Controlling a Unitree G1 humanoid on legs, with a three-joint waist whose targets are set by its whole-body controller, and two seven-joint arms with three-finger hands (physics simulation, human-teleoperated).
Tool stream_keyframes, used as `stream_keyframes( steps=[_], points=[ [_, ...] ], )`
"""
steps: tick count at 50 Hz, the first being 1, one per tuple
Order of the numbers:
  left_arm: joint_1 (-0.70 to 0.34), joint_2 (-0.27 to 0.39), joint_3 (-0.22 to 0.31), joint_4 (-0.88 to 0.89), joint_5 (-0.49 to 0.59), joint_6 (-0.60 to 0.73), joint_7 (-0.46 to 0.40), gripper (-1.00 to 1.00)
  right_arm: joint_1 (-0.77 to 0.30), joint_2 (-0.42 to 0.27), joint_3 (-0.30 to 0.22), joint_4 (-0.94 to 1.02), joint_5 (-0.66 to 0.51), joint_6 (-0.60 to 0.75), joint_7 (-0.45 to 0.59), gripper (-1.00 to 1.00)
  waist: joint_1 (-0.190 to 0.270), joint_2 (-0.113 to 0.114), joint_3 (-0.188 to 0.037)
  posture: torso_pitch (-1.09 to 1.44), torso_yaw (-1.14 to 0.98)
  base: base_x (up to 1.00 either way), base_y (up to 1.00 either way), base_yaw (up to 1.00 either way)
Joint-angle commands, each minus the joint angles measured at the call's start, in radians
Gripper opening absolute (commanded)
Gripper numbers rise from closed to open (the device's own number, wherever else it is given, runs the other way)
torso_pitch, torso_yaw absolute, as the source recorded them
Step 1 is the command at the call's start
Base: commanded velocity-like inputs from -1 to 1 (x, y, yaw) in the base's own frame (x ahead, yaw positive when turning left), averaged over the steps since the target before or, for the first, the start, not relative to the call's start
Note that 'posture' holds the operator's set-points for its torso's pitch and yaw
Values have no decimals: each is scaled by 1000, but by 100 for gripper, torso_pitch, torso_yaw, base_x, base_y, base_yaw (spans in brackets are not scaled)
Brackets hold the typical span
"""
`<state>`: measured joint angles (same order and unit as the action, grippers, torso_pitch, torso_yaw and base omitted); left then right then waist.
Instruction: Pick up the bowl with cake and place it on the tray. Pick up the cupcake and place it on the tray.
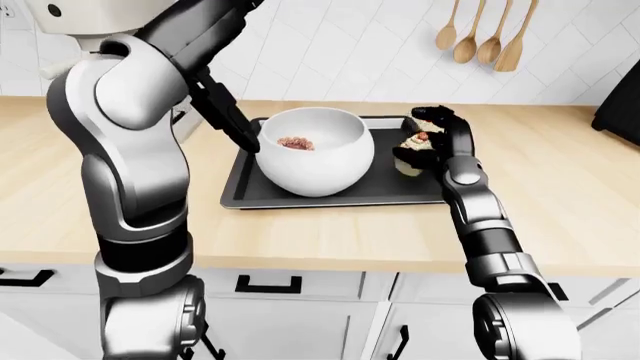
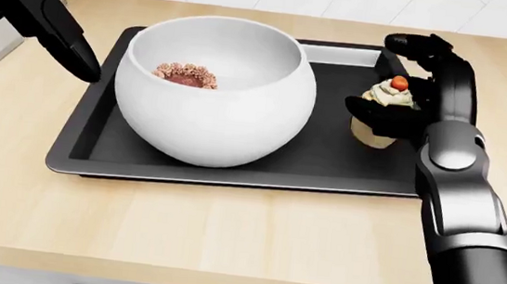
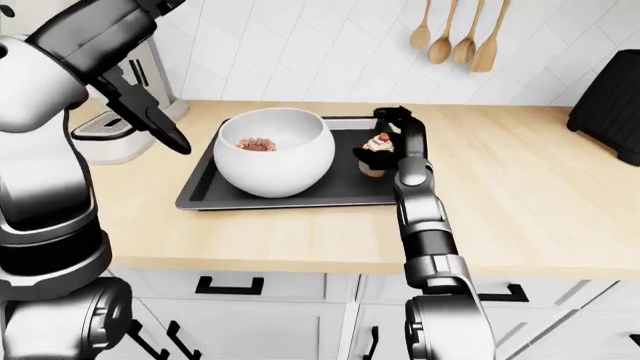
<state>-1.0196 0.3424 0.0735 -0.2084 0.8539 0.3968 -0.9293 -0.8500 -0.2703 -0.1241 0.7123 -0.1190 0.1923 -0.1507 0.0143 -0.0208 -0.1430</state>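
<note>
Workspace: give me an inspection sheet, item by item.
Surface: wooden counter, black tray on it.
Job's things: white bowl with cake stands on the tray; cupcake on the tray's right part, upright.
Clutter: nothing seen on the tray besides these.
Grippers: right hand with fingers around the cupcake; left hand beside the bowl, apart from it.
Cables: nothing seen.
Surroundings: tiled wall, hanging wooden spoons, grey appliance, white cabinets below.
</note>
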Motion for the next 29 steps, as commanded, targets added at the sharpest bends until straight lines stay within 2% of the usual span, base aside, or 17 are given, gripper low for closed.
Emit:
stream_keyframes(
  steps=[1,5,10,21,27,29],
  points=[
    [-33,8,10,-13,1,-10,19,100,-39,-12,-5,-50,-2,-27,-4,37,0,-1,-22,-23,0,0,0,0],
    [-45,17,14,-10,-2,-6,15,100,-42,-14,-6,-25,0,-46,-3,62,0,0,-22,-23,0,0,0,0],
    [-45,17,13,-9,-4,-6,17,100,-47,-22,-8,-51,2,-23,4,58,0,0,-21,-23,0,0,0,0],
    [-40,9,9,-17,-2,-3,18,100,13,-93,-59,-515,25,270,82,55,7,-8,-9,-23,0,0,0,0],
    [-24,-3,10,-39,-6,12,26,100,71,-109,-89,-731,55,383,115,65,8,-14,-5,-23,0,0,0,0],
    [-6,-10,12,-49,-10,17,40,100,91,-113,-103,-798,71,413,124,77,7,-15,-5,-23,0,0,0,0]
  ],
)
